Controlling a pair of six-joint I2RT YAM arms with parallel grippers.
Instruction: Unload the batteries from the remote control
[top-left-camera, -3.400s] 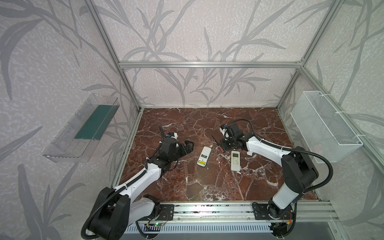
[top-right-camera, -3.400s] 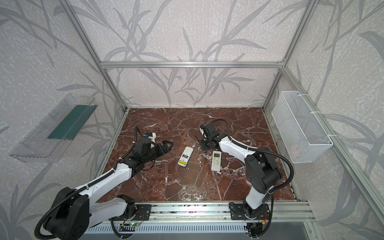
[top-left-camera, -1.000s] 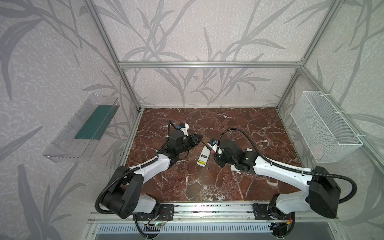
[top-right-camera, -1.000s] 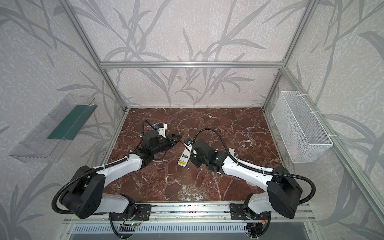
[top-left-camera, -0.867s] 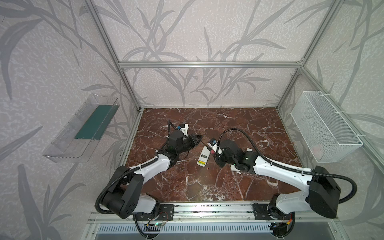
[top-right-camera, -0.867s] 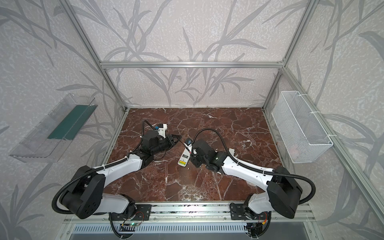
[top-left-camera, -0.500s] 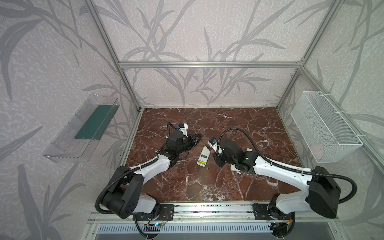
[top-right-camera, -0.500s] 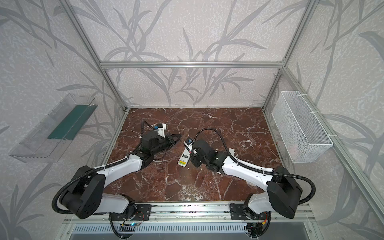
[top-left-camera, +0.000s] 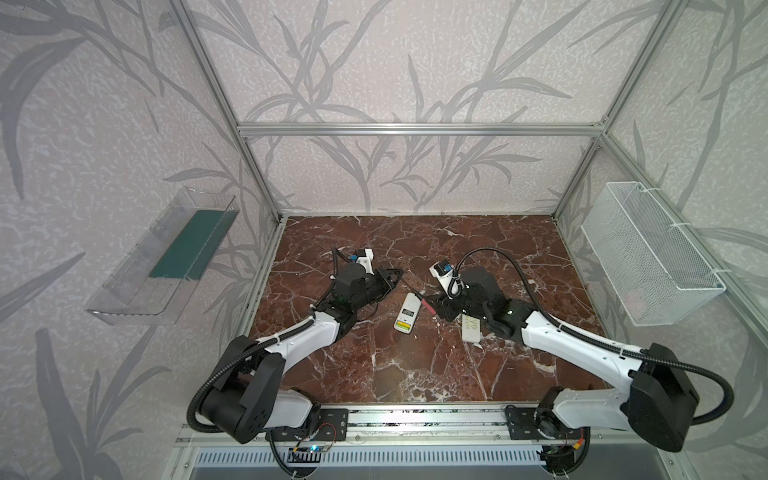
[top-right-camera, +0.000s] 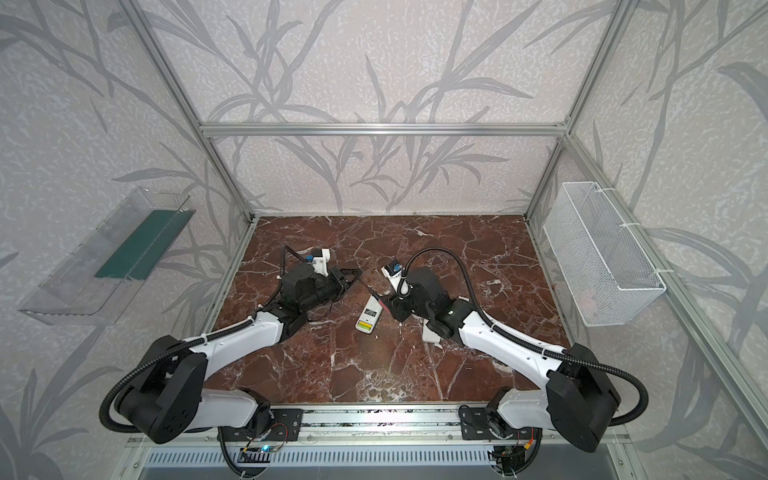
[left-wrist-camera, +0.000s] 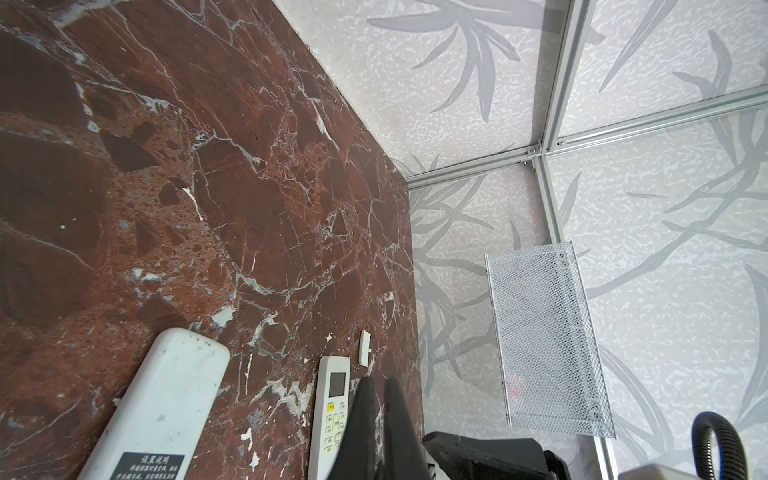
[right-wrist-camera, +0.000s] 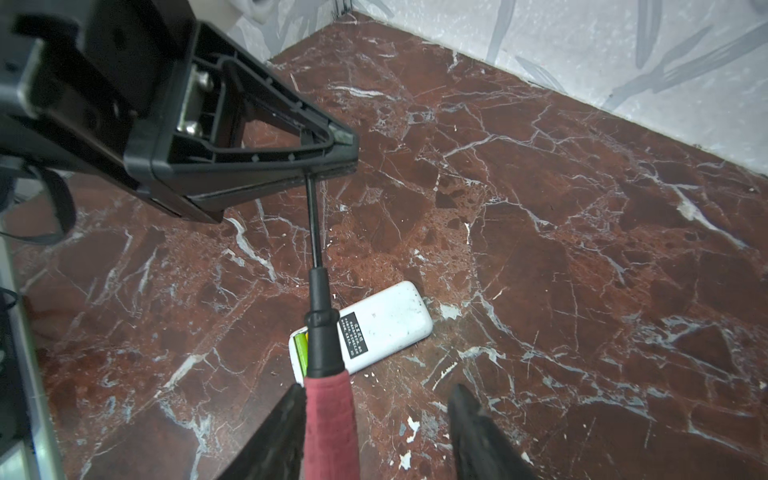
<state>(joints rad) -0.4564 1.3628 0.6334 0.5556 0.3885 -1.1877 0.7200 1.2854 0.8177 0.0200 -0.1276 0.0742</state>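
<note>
The left gripper (right-wrist-camera: 338, 162) is pinched tight on the thin dark end of the screwdriver (right-wrist-camera: 319, 299). The right gripper (right-wrist-camera: 377, 392) has its jaws apart, and the red handle leans on only 1 finger (right-wrist-camera: 286, 415). The yellow and green batteries (right-wrist-camera: 301, 345) sit inside the open end of the white remote (right-wrist-camera: 382, 328), which lies back up on the red stone table (right-wrist-camera: 582, 249) near the screwdriver.

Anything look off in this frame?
Yes: the screwdriver is pinched by its bare metal shaft in the left hand, while the right hand stands open around the red handle. Odd: it is gripped at the wrong end.
</note>
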